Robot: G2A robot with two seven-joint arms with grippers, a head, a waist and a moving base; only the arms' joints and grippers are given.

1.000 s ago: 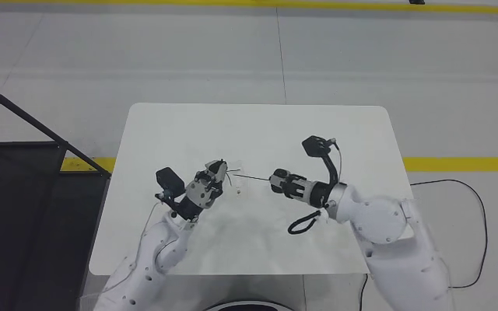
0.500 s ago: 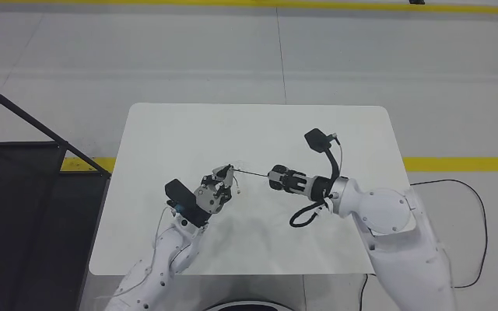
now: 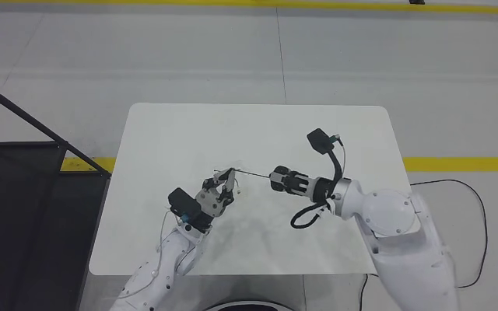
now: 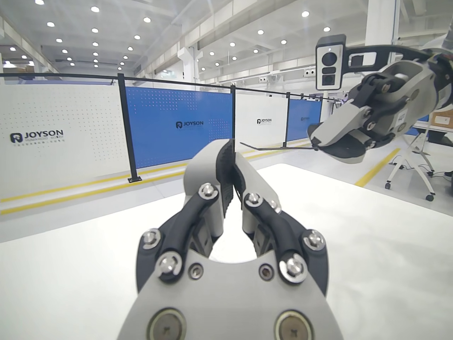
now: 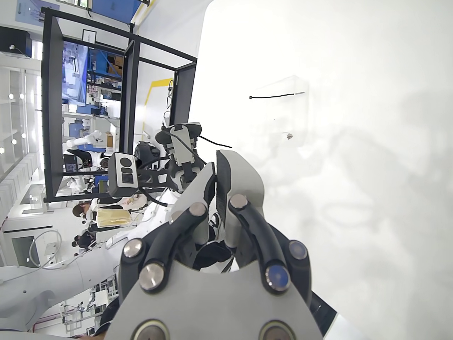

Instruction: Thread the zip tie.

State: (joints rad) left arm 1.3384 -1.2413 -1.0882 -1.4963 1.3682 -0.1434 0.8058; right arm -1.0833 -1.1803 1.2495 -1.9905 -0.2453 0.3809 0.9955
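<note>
A thin black zip tie (image 3: 253, 175) hangs in the air over the middle of the white table (image 3: 327, 124). My right gripper (image 3: 274, 176) is shut on one end of it. In the left wrist view the zip tie (image 4: 279, 148) sticks out sideways from the right gripper (image 4: 320, 145), and its free tip ends just beside my left gripper (image 4: 231, 150). The left gripper (image 3: 227, 176) is shut; a small dark bit shows at its tips, and I cannot tell what it is. In the right wrist view the zip tie (image 5: 216, 142) runs from my right gripper (image 5: 216, 159) to the left gripper (image 5: 187, 132).
A second black zip tie (image 5: 274, 96) lies on the table by a faint clear plastic stand (image 5: 300, 107), beyond the left gripper. A black frame (image 3: 31, 132) stands off the table's left side. Bare table lies all around both grippers.
My left arm has drawn back toward the near edge, and its gripper has shifted slightly right, closer to the tie's free tip. The right gripper rose a little and kept hold of the tie.
</note>
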